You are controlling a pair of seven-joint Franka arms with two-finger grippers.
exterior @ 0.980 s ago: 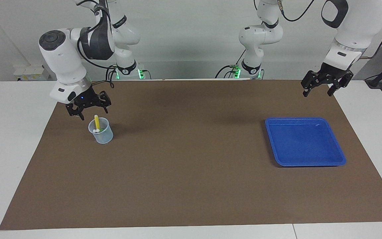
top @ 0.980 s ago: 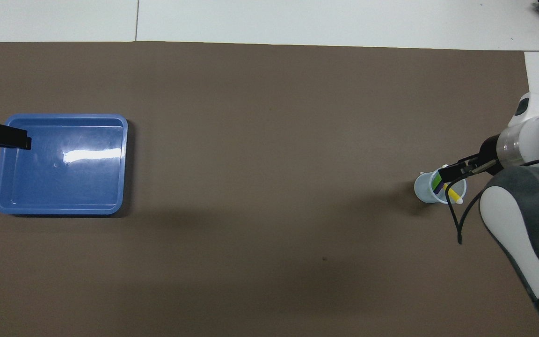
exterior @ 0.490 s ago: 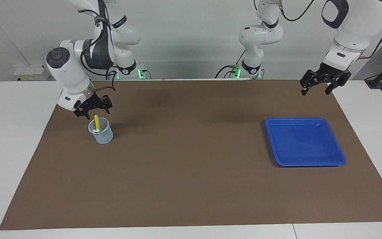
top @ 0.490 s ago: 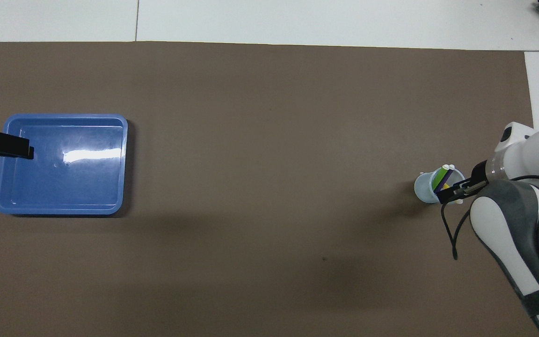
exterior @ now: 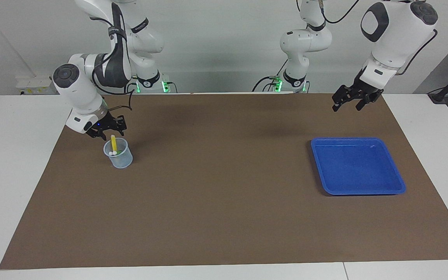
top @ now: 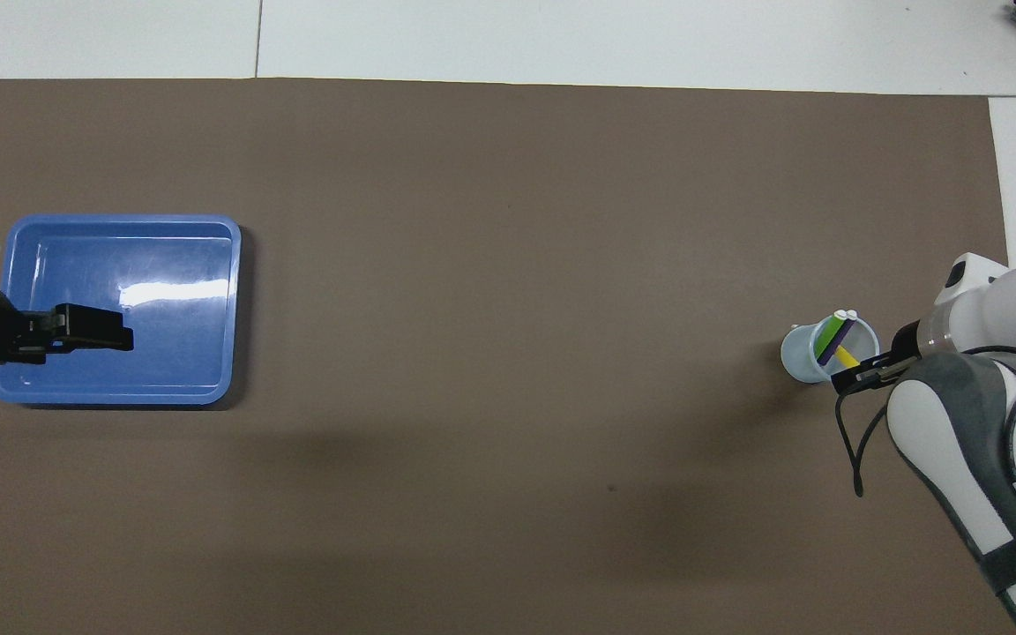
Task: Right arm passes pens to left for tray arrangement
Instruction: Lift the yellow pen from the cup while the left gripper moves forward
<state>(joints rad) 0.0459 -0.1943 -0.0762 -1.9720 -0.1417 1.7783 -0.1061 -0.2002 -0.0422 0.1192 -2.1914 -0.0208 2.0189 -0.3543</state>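
Three pens [exterior: 112, 144] stand in the cup [exterior: 118, 156] at the right arm's end; right gripper [exterior: 105, 131], spread and empty, is just above the cup rim. First pick underway, I'd say: next it must drop and pinch one pen. Left gripper [exterior: 351, 102], unclenched and empty, moves through the air near the bare tray [exterior: 358, 166].

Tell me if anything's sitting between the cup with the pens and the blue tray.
Nothing visible does. The brown mat lies bare between the cup holding the pens and the tray. The right pincer is at the cup's rim; the left pincer hangs raised near the tray.
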